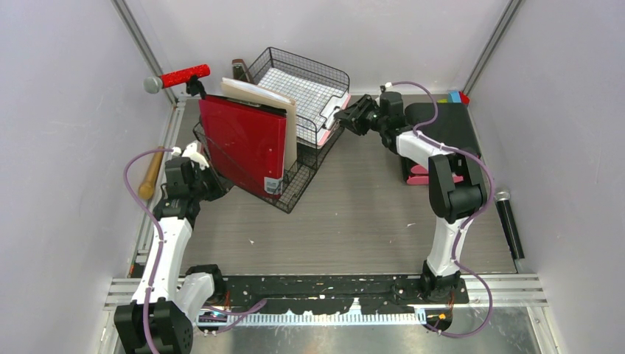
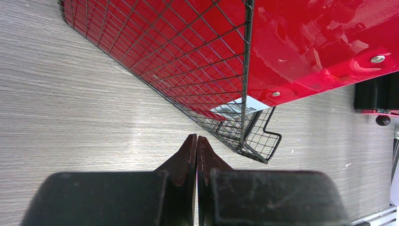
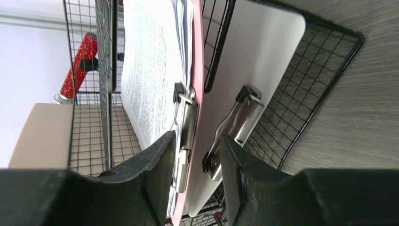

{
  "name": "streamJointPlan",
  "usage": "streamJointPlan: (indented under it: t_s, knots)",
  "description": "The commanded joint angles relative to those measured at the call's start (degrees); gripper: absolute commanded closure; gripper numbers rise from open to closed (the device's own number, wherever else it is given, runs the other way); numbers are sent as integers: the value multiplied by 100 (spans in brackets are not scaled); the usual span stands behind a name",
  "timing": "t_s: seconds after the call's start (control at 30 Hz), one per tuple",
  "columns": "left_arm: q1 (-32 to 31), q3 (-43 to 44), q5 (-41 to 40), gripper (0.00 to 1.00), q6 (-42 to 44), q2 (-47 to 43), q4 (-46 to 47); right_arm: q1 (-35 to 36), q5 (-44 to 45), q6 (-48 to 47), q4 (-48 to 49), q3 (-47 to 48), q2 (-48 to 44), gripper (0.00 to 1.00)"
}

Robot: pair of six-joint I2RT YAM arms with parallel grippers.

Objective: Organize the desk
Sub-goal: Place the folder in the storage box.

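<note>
The desk (image 1: pixel 354 214) is a grey wood-grain top. A black wire-mesh rack (image 1: pixel 313 77) stands at the back, with a red binder (image 1: pixel 243 144) and a beige folder (image 1: pixel 286 110) leaning upright in its lower tray. My right gripper (image 1: pixel 345 118) is at the rack's right end. In the right wrist view this gripper (image 3: pixel 197 136) stands open. The clip ends of a pink clipboard (image 3: pixel 197 56) with papers and a white clipboard (image 3: pixel 254 52) lie between its fingers. My left gripper (image 1: pixel 217 186) is shut and empty, raised over the desk beside the rack's front corner (image 2: pixel 254 141).
A black drawer unit with pink fronts (image 1: pixel 442 125) sits at the back right. A red microphone (image 1: pixel 180 76) and a wooden handle (image 1: pixel 151 177) lie along the left wall. A black microphone (image 1: pixel 508 221) lies by the right wall.
</note>
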Motion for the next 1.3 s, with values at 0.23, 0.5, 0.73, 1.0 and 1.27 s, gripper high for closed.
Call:
streamJointPlan:
  t_s: [0.23, 0.5, 0.73, 1.0, 1.27]
  knots:
    - [-20, 55, 16, 100, 122, -84, 213, -309, -330, 334, 256, 694, 404, 54]
    - [-10, 48, 11, 100, 135, -71, 211, -394, -460, 464, 295, 1096, 735, 54]
    - [0, 42, 11, 100, 155, -64, 217, -437, -534, 536, 332, 1330, 947, 53]
    - [26, 33, 21, 100, 153, -63, 224, -505, -382, 270, -72, 1397, 1045, 54]
    - [26, 34, 37, 100, 153, -66, 219, -516, -58, -194, -539, 1084, 1021, 56]
